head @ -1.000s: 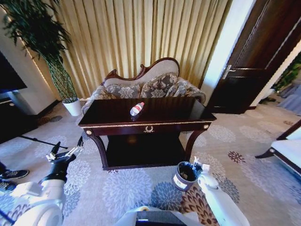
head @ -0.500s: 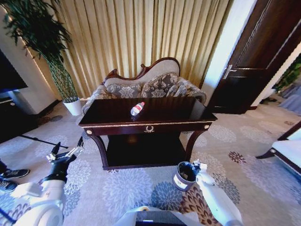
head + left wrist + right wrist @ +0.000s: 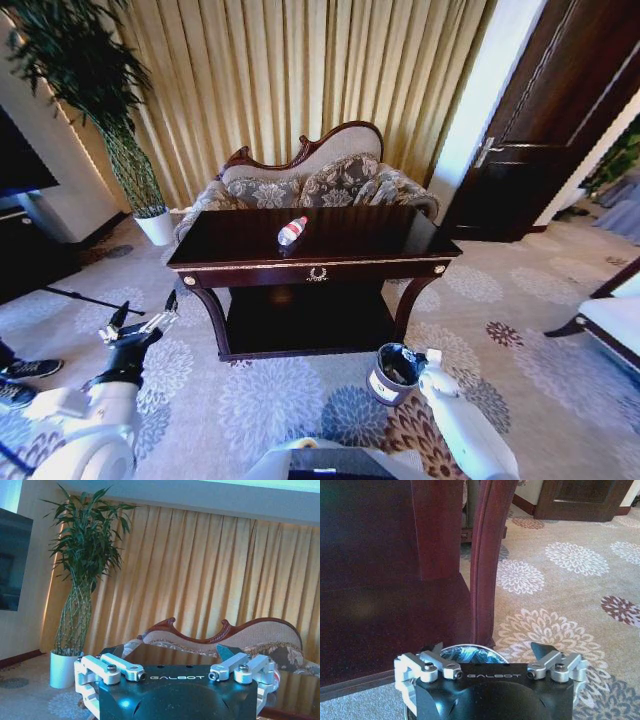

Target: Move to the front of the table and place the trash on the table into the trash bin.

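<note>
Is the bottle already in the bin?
No, the bottle lies on the table, while the bin stands on the carpet by the right gripper.

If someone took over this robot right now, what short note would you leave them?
Left hand: open, empty, raised over the carpet left of the table.
Right hand: open, empty, right above the bin, which stands on the carpet by the table's front right leg.
Bottle: lying on the tabletop, untouched.
Done: robot faces the table.
Left: bottle into the bin. I see no paper wads on the table.
</note>
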### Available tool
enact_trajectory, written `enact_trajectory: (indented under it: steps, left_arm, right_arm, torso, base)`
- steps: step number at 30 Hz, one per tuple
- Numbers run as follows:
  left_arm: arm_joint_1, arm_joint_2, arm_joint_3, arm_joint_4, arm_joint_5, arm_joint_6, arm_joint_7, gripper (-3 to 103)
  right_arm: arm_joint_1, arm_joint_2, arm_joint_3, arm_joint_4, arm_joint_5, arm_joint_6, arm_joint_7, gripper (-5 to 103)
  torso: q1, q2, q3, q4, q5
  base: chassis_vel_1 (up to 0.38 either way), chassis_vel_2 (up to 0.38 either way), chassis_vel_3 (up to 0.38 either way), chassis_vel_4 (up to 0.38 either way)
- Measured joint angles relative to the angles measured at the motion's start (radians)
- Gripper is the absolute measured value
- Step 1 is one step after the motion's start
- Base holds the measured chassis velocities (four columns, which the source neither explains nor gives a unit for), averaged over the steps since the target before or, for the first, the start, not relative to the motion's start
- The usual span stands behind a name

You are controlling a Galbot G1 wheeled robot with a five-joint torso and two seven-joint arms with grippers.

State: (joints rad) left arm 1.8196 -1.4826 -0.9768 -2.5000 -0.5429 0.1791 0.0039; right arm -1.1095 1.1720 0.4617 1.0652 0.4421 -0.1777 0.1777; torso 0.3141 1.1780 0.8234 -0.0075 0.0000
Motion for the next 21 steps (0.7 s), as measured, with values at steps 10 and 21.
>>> enact_trajectory:
  steps: [10, 21]
  left_arm:
    - [-0.002, 0.0, 0.003, 0.0, 0.0, -0.003, 0.001, 100]
    - [-0.006, -0.006, 0.016, 0.0, 0.006, -0.013, 0.002, 100]
  right_arm:
    - [-0.031, -0.013, 0.016, 0.053, 0.022, 0.007, -0.017, 100]
    - [-0.206, -0.013, 0.087, 0.567, 0.09, 0.11, -0.162, 100]
  torso:
    - [0.0, 0.0, 0.0, 0.0001, 0.0]
    - [0.0, 0.0, 0.0, 0.0002, -0.0003]
  base:
    - [0.0, 0.0, 0.0, 0.0]
    - [0.0, 0.0, 0.0, 0.0]
